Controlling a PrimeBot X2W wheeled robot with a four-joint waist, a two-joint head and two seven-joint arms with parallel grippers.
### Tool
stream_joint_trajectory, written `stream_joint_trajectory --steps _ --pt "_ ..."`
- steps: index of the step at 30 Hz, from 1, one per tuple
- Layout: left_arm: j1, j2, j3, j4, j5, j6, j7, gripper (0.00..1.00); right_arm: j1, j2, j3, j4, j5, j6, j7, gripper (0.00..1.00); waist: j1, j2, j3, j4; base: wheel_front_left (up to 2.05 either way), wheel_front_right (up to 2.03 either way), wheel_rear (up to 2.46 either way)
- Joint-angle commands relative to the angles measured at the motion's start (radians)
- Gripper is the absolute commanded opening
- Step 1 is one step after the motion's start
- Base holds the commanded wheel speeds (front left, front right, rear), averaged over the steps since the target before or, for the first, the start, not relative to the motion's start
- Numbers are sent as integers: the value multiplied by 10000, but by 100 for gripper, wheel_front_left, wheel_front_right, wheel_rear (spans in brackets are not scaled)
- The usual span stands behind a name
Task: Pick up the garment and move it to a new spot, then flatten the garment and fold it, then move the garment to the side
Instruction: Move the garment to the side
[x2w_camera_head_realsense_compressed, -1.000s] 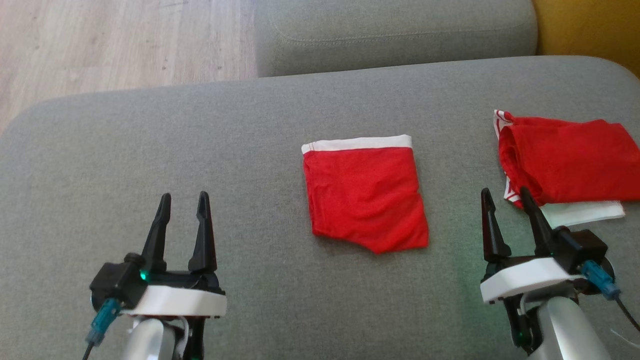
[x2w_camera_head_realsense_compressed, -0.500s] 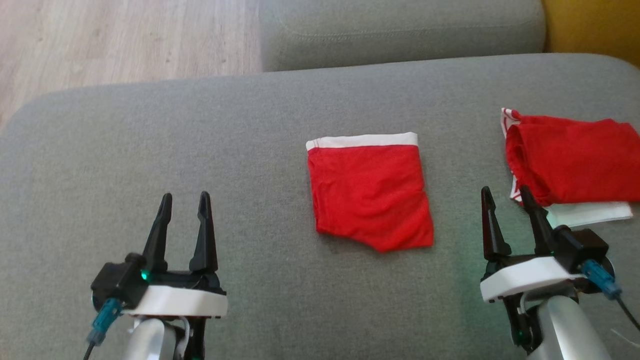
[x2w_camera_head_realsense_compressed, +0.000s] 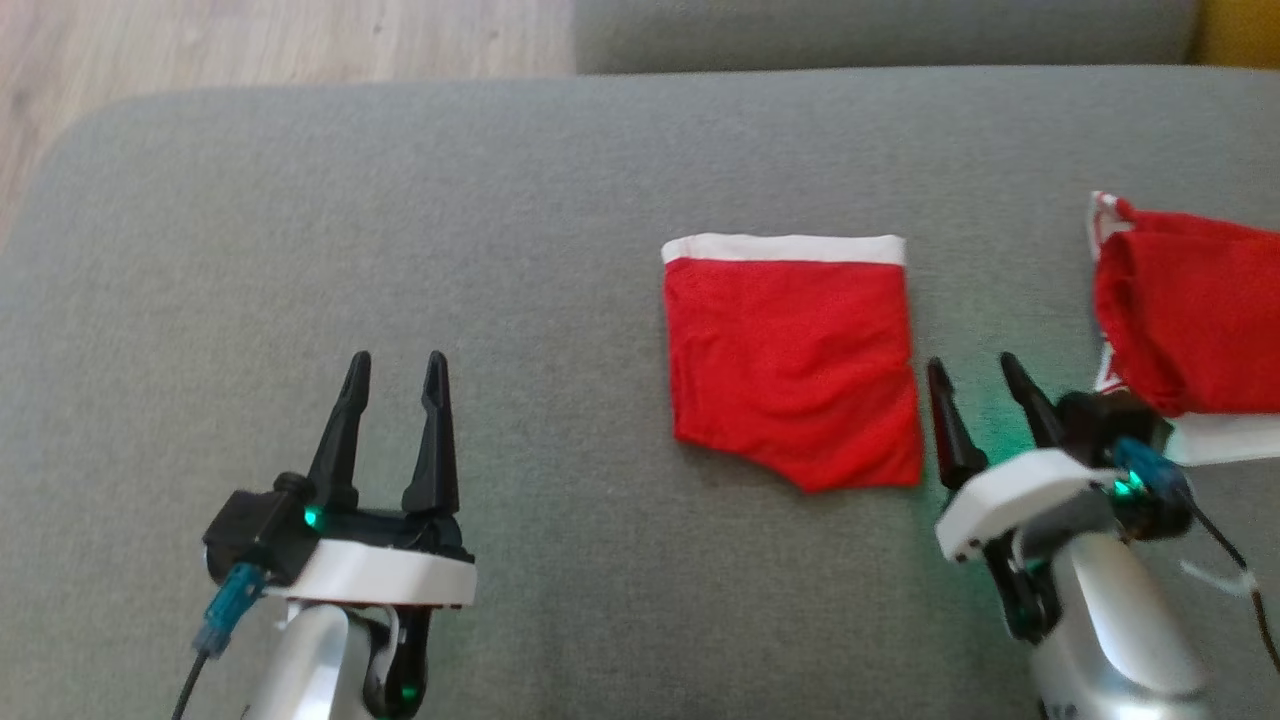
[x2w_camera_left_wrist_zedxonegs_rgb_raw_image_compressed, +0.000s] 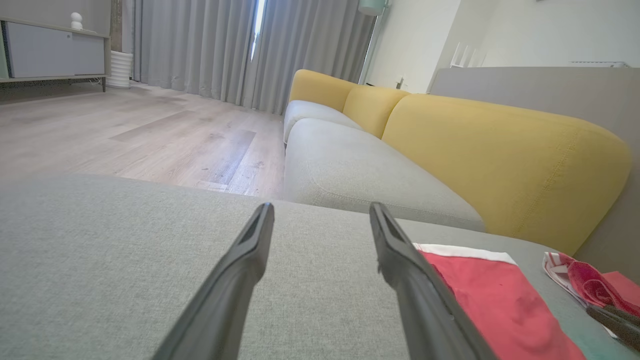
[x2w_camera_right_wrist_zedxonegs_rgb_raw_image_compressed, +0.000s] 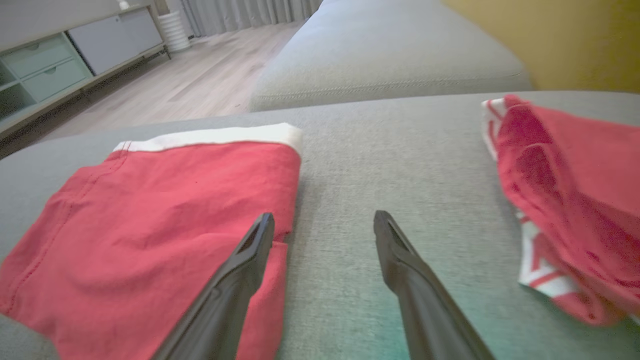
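The garment (x2w_camera_head_realsense_compressed: 795, 360) is a folded pair of red shorts with a white waistband, lying flat in the middle of the grey cushion (x2w_camera_head_realsense_compressed: 400, 200). It also shows in the left wrist view (x2w_camera_left_wrist_zedxonegs_rgb_raw_image_compressed: 490, 300) and the right wrist view (x2w_camera_right_wrist_zedxonegs_rgb_raw_image_compressed: 150, 220). My right gripper (x2w_camera_head_realsense_compressed: 972, 362) is open just beside the garment's right edge, its left finger over bare cushion. My left gripper (x2w_camera_head_realsense_compressed: 398, 357) is open over bare cushion, well to the garment's left (x2w_camera_left_wrist_zedxonegs_rgb_raw_image_compressed: 321, 206). Neither holds anything.
A loose heap of red and white clothes (x2w_camera_head_realsense_compressed: 1190, 320) lies at the cushion's right edge, close to my right gripper (x2w_camera_right_wrist_zedxonegs_rgb_raw_image_compressed: 575, 200). Beyond the cushion are another grey sofa seat (x2w_camera_head_realsense_compressed: 880, 30), a yellow backrest (x2w_camera_left_wrist_zedxonegs_rgb_raw_image_compressed: 500, 150) and wooden floor (x2w_camera_head_realsense_compressed: 250, 40).
The head camera has shifted, sliding the whole scene right and up. My right gripper has moved left, closing the gap to the garment's right edge. The left gripper stays put.
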Motion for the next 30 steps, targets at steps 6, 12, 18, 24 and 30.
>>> stream_joint_trajectory --steps 6,12,18,24,30 --pt "-566 70 86 -125 -119 17 -80 100 -1358 -14 799 965 1347 -9 331 100 -2 0 495 496 0 0 0" --pt "-744 70 -52 -89 -228 16 -80 100 -2250 -14 1448 2564 1649 -9 630 100 -2 0 737 814 0 0 0" --pt "-770 70 -53 -41 -276 15 -80 100 -2800 -14 2037 3749 1420 -9 676 0 -2 0 678 900 0 0 0" --pt "-651 70 41 -65 -249 15 -80 100 -3275 -14 2225 4394 379 -9 -255 0 -2 0 334 621 0 0 0" --pt "-471 70 98 -90 -203 14 -80 100 -3562 -242 2276 4450 -867 -9 -853 0 -2 0 -91 239 0 0 0"
